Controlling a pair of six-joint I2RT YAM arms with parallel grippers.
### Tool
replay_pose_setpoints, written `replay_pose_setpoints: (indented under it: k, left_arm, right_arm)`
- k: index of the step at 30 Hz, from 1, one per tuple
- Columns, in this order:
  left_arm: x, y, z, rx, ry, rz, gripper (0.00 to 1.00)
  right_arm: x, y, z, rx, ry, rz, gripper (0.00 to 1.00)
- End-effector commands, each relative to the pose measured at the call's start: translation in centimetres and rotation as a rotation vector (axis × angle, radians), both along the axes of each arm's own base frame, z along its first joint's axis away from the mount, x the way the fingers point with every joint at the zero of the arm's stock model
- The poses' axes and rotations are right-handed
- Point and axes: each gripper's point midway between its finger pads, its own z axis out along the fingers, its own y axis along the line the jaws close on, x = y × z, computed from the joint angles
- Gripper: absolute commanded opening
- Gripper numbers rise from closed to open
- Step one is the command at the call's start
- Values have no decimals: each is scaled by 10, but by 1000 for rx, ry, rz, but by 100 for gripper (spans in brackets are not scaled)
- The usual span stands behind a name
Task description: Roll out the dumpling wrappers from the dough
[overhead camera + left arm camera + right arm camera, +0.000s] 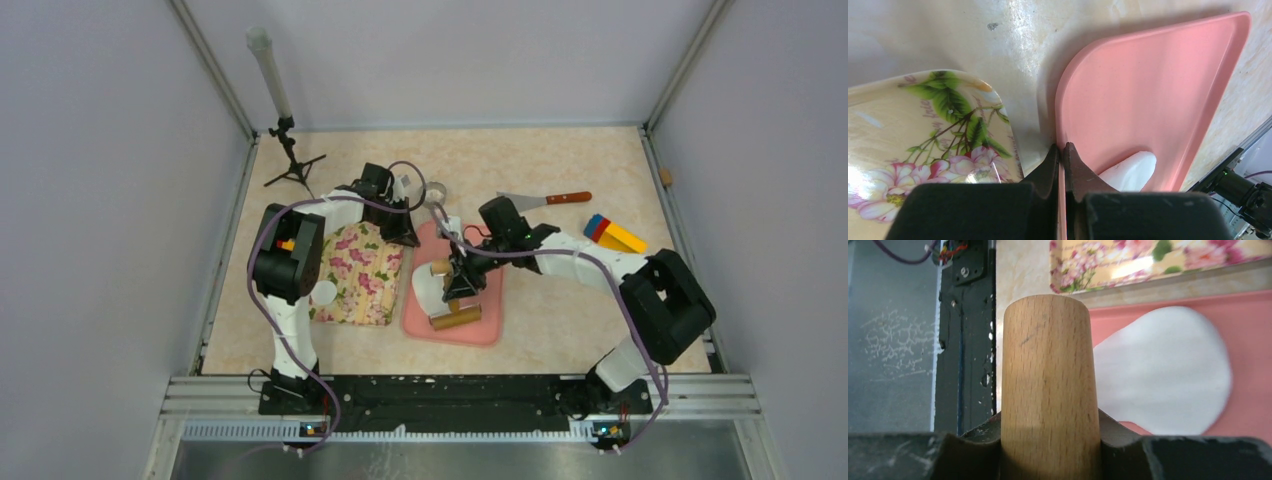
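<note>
On the desk [560,170], the tray [362,275] sits just left of the board [490,300]. The dough [425,295] lies on the board's left part, a rolling pin [1048,380] beside it. A spatula [545,200] and blocks [613,235] lie farther back, to the right.

Rolling pin [1048,380] is grained wood, dough [1168,370] matte white, pink board [1148,90] smooth plastic, floral tray [923,130] glossy.

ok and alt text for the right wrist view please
A wooden rolling pin fills the centre, clamped in the right gripper at the bottom edge. Behind it to the right, flattened white dough lies on a pink board, with a floral tray beyond it along the top.
</note>
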Motion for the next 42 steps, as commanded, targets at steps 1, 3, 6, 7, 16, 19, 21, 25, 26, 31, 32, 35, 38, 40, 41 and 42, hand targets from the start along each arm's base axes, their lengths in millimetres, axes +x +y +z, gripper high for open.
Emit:
replay_pose_setpoints:
  k: [1, 3, 6, 7, 16, 19, 21, 25, 26, 31, 32, 35, 38, 40, 41, 42]
  left_arm:
    - [7, 11, 7, 50, -39, 14, 0]
    - [8, 10, 7, 49, -42, 12, 0]
    - [9, 9, 6, 48, -40, 9, 0]
    - [9, 8, 5, 48, -38, 6, 0]
    - [13, 2, 6, 53, -44, -8, 0]
    - [17, 0, 8, 53, -50, -9, 0]
    - [20, -3, 9, 52, -55, -11, 0]
    - [24, -8, 8, 58, -57, -13, 0]
    - [25, -9, 8, 61, -57, -14, 0]
    - [30, -16, 7, 68, -62, -19, 0]
    - [32, -17, 7, 70, -67, -18, 0]
    - [39, -19, 8, 74, -74, -15, 0]
    - [44, -21, 7, 75, -71, -14, 0]
    - [47, -22, 7, 77, -71, -14, 0]
    - [48, -23, 6, 76, -70, -14, 0]
    - [49, -24, 6, 75, -71, -16, 0]
  right_arm:
    - [49, 17, 101, 214, -155, -138, 0]
    - [65, 23, 117, 256, -172, -215, 0]
    - [88, 30, 113, 267, -168, -316, 0]
    - [95, 31, 104, 258, -170, -353, 0]
    - [112, 12, 6, 67, -170, -461, 0]
    - [105, 5, -13, 23, -139, -467, 0]
    - [99, 2, -23, -10, -103, -457, 0]
    - [81, -2, -38, -46, -30, -417, 0]
    - [76, -3, -41, -51, -11, -408, 0]
    - [52, -9, -53, -61, 71, -374, 0]
    - [47, -9, -54, -58, 87, -363, 0]
    - [38, -9, -54, -37, 120, -348, 0]
    - [33, -8, -53, -24, 148, -335, 0]
    - [31, -7, -52, -14, 157, -331, 0]
    - [29, -7, -52, -10, 160, -326, 0]
    - [29, -6, -49, -1, 161, -320, 0]
